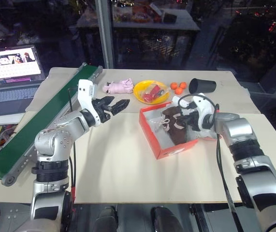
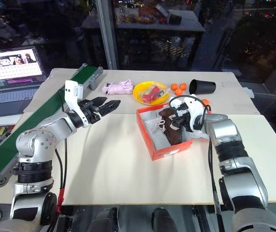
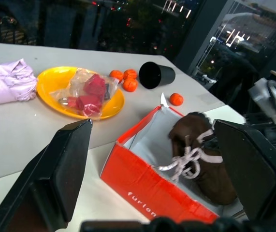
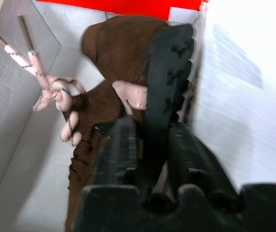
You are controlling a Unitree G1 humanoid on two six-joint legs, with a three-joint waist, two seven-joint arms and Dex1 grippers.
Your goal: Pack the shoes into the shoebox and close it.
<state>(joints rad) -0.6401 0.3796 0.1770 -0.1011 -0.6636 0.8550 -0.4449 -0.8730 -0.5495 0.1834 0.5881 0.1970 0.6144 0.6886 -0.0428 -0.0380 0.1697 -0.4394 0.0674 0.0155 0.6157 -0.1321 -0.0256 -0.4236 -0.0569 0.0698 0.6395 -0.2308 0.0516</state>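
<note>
The right gripper (image 4: pixel 147 145) is clamped on a brown shoe's (image 3: pixel 203 154) sole edge to lower it into the red shoebox (image 1: pixel 174 147), while the left gripper (image 1: pixel 111 106) hangs wide apart off to the left of it, probably ready for the lid.

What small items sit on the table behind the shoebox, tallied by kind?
Orange balls: 4
Black cup: 1
Yellow bowl: 1
Clear bag of red items, in the bowl: 1
Folded pink cloth: 1
Total: 8
</note>
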